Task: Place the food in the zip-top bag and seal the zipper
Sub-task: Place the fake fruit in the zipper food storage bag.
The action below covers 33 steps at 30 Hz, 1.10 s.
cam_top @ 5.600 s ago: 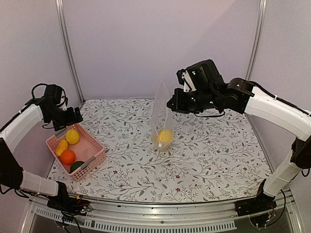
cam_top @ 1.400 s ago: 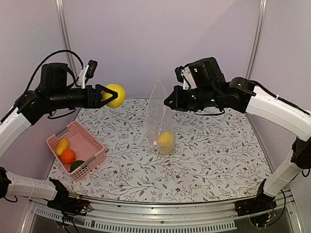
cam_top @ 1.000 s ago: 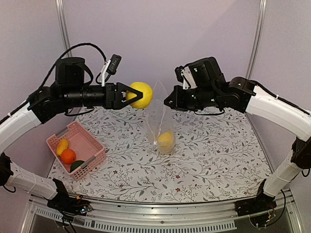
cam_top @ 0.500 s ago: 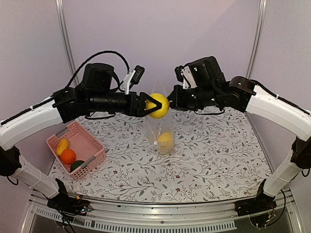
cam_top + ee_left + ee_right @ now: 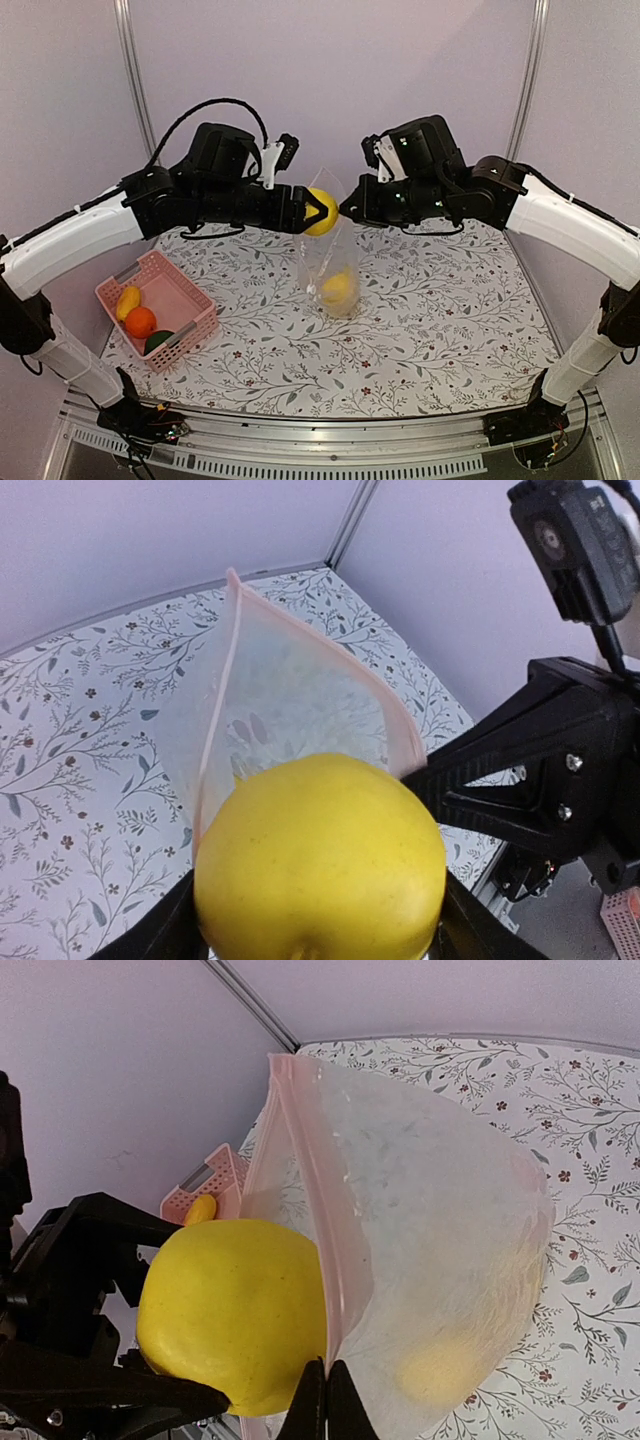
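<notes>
My left gripper [image 5: 318,211] is shut on a round yellow fruit [image 5: 320,211] and holds it at the mouth of the clear zip-top bag [image 5: 334,262]. The fruit fills the lower middle of the left wrist view [image 5: 320,858]. In the right wrist view it [image 5: 235,1310] sits against the bag's pink zipper strip [image 5: 315,1220]. My right gripper [image 5: 326,1378] is shut on the bag's mouth edge and holds the bag upright on the table. A second yellow fruit [image 5: 338,288] lies in the bag's bottom. A banana [image 5: 127,299], an orange [image 5: 140,322] and a dark green piece [image 5: 158,341] lie in the pink basket.
The pink slatted basket [image 5: 190,305] stands at the left of the floral table [image 5: 440,320]. Metal frame posts [image 5: 135,90] rise at the back corners, before a plain wall.
My left arm has carried the yellow fruit from the basket, rightward through the air, up to the bag's mouth. My right gripper has kept holding the bag, shifting only slightly.
</notes>
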Motion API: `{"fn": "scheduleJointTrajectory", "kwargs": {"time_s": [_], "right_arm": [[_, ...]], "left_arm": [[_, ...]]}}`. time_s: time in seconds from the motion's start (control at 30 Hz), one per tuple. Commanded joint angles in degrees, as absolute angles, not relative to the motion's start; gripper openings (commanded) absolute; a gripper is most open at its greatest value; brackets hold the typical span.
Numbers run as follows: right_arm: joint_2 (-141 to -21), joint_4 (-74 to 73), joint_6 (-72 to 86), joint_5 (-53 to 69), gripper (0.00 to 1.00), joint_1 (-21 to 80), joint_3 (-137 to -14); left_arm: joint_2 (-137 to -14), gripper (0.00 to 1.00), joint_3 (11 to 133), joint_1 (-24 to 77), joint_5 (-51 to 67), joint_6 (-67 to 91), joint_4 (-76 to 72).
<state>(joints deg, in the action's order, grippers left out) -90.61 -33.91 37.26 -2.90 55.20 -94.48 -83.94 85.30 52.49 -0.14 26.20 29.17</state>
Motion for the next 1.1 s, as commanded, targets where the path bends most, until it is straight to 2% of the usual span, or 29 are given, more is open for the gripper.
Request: {"fn": "scheduleJointTrajectory", "kwargs": {"time_s": [0.0,0.23,0.57,1.07], "right_arm": [[-90.8,-33.8,36.7,-2.4,0.0,55.4,-96.5],[-91.3,-33.8,36.7,-1.8,0.0,55.3,-96.9],[-91.7,-33.8,36.7,-2.0,0.0,55.3,-97.0],[-91.9,-33.9,36.8,-2.6,0.0,55.3,-97.0]], "left_arm": [[-86.5,0.68,87.7,53.1,-5.2,25.1,33.7],[-90.1,0.72,90.6,53.1,-6.5,25.9,35.6],[-91.6,0.93,92.1,53.1,-5.6,24.7,35.4],[-86.8,0.94,90.0,52.9,2.0,23.4,30.7]]}}
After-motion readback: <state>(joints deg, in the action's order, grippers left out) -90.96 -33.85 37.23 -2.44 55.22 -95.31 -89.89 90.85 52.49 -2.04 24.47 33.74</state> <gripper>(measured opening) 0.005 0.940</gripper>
